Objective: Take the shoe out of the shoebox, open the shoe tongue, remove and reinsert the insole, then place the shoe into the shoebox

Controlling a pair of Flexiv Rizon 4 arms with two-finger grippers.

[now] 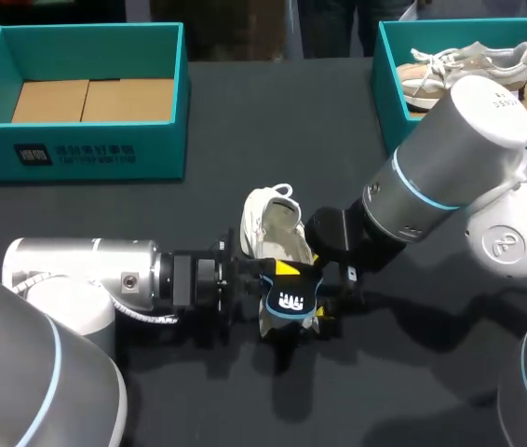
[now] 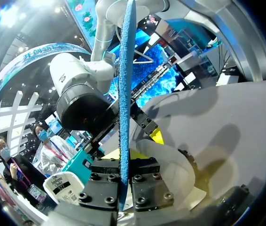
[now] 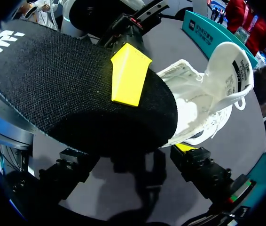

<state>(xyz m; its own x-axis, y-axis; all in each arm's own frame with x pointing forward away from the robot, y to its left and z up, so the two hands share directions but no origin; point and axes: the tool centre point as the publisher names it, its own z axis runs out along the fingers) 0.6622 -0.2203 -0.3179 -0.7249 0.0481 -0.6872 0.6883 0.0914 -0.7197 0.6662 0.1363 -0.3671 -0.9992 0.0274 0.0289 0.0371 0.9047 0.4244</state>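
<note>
The white shoe sat on the dark bench near its middle, between my two arms. Its opening faced up and its long axis ran from the near side to the far side. The end with a raised flap and a small loop pointed toward the far edge. The near end was hidden under the insole, so I could not tell heel from toe.

The left end effector was clamped on the insole, one finger on each face. The right wrist view showed one yellow fingertip pressed flat on the black fabric. The insole's end with a white logo pointed toward me and its other end reached the shoe.

The right end effector was just beside the shoe. It gripped nothing.

The inside of the flap carried a printed label. The far-left shoebox was teal with a bare cardboard floor, and had a block of black print on its front wall. The far-right shoebox held a pale laced shoe.
</note>
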